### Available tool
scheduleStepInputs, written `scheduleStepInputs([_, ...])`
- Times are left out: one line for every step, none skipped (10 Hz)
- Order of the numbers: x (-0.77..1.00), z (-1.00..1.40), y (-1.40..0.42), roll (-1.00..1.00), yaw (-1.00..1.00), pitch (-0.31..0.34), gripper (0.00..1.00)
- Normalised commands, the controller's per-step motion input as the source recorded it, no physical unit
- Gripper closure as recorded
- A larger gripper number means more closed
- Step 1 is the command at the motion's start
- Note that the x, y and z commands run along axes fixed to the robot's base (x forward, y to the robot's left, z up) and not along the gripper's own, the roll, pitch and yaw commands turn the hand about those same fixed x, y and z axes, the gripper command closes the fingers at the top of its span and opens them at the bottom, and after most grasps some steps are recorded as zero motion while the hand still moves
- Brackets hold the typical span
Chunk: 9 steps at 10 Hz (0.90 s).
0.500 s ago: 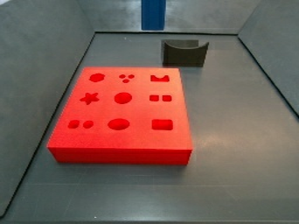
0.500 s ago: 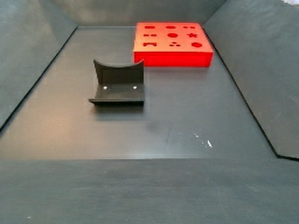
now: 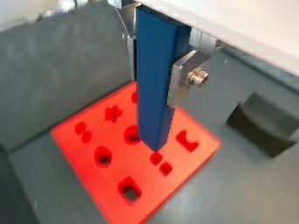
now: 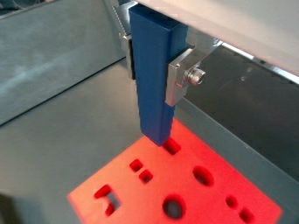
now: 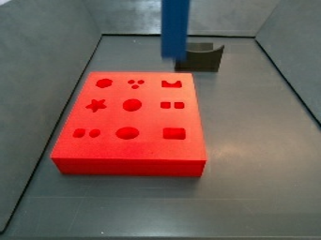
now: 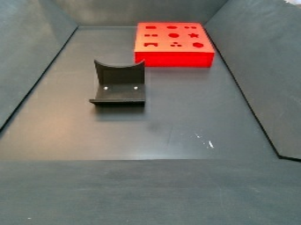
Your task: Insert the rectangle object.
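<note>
Wrist views both show the gripper [image 3: 163, 74] high over the red block [image 3: 135, 153], its silver fingers [image 4: 177, 77] clamped on the rectangle object [image 4: 156, 83], which hangs upright with its lower end well above the block's holed face. From a side view the blue bar drops in from the top edge [image 5: 175, 30], its tip level with the dark grey holder [image 5: 198, 56] at the back, while the gripper itself is out of that picture. To my eye the job is only at the carrying stage: the bar is in hand but not yet in any hole. Doing it well means bringing the bar's end squarely over the rectangular opening [image 5: 174, 134], keeping it plumb and turned to match the slot's sides, then lowering slowly so it doesn't catch on the rim. The neighbouring oval and twin-square holes sit close by, so a small sideways error could land it wrong. The holder stands well apart from the block [image 6: 118, 84] and should not interfere; the floor between them is bare.
</note>
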Motion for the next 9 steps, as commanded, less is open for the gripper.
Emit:
scheduleStepInputs([0.56, -0.97, -0.65, 0.01, 0.14, -0.113, 1.0])
scheduleStepInputs([-0.01, -0.39, -0.28, 0.0, 0.15, -0.301, 1.0])
scheduleStepInputs([0.0, 0.0, 0.0, 0.0, 0.0, -0.013, 1.0])
scheduleStepInputs([0.0, -0.59, -0.15, 0.2, 0.0, -0.084, 1.0])
scheduleStepInputs([0.02, -0.8, -0.31, 0.25, 0.0, -0.084, 1.0])
scheduleStepInputs([0.0, -0.81, -0.35, 0.22, 0.0, -0.133, 1.0])
scheduleStepInputs([0.0, -0.26, -0.11, 0.03, 0.0, -0.111, 1.0])
scheduleStepInputs([0.0, -0.02, 0.0, 0.01, 0.0, 0.0, 1.0])
scheduleStepInputs([0.0, -0.57, -0.09, 0.17, 0.0, -0.134, 1.0])
